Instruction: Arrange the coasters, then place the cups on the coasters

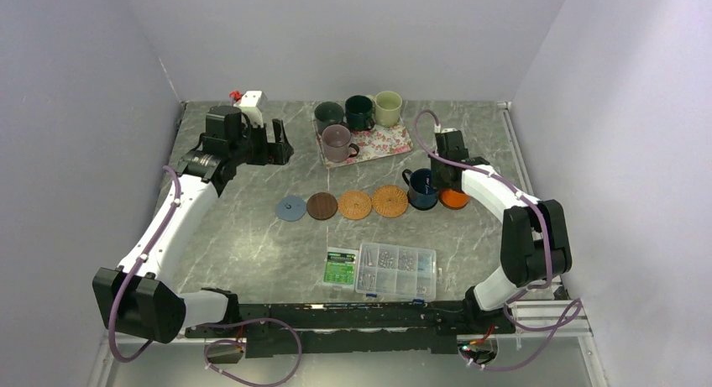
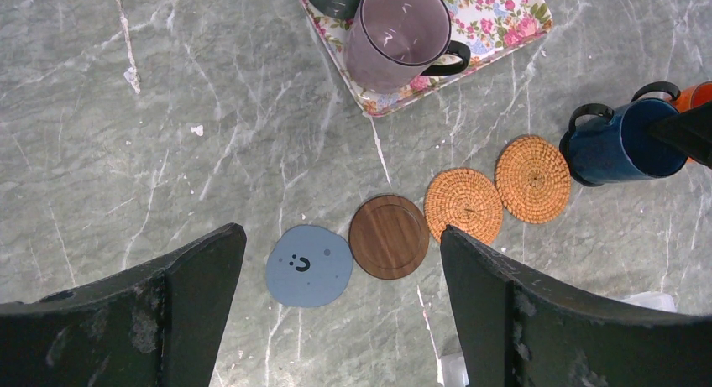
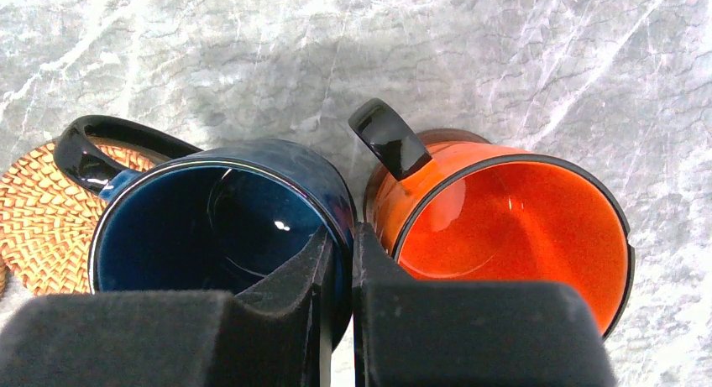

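Observation:
Four coasters lie in a row: light blue [image 1: 291, 208] [image 2: 309, 266], dark brown [image 1: 321, 206] [image 2: 389, 236], and two woven tan [image 1: 355, 205] [image 1: 390, 201]. Right of them the navy blue cup [image 1: 421, 188] [image 3: 210, 219] stands against the orange cup [image 1: 454, 198] [image 3: 520, 227]. My right gripper [image 1: 437, 181] [image 3: 340, 232] is shut on the navy cup's rim, one finger inside it. A brown edge [image 3: 453, 137] shows under the orange cup. The mauve cup [image 1: 337, 142] [image 2: 395, 34] and three other cups [image 1: 359, 112] sit on the floral tray [image 1: 382, 142]. My left gripper [image 1: 281, 143] [image 2: 340, 232] hangs open and empty, high above the row.
A clear plastic screw box [image 1: 396, 271] and a green packet [image 1: 340, 267] lie near the front edge. A small white and red piece is part of my left gripper's mount. Walls close in the table on three sides.

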